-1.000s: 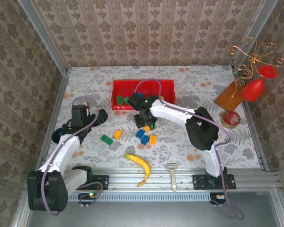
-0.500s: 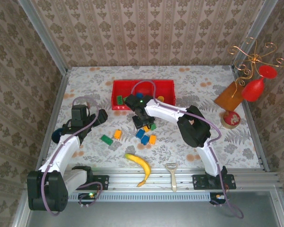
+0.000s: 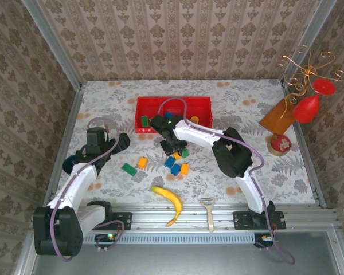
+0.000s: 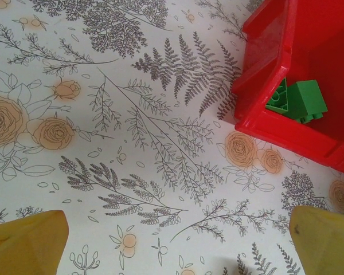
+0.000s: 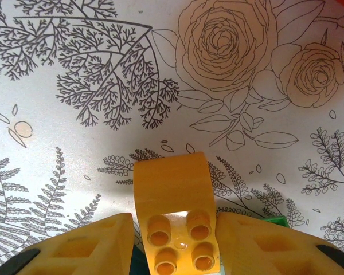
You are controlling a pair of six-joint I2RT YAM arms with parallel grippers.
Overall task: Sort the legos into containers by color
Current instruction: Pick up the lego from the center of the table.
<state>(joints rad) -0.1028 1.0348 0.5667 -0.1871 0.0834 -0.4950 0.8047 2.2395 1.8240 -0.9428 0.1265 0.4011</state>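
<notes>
Orange lego [image 5: 175, 215] sits between right gripper [image 5: 175, 240] fingers, apparently pinched; left gripper [image 4: 175, 238] jaws spread wide near the red tray [image 4: 269, 51].

The tablecloth [image 4: 132, 114] is white, printed all over with grey ferns and tan roses. The tray [image 3: 202, 103] is bright red, with green lego bricks [image 4: 301, 100] inside. There is an orange lego brick [image 5: 175, 206], a yellow banana [image 3: 169, 200], and beige damask wallpaper [image 3: 178, 34].
</notes>
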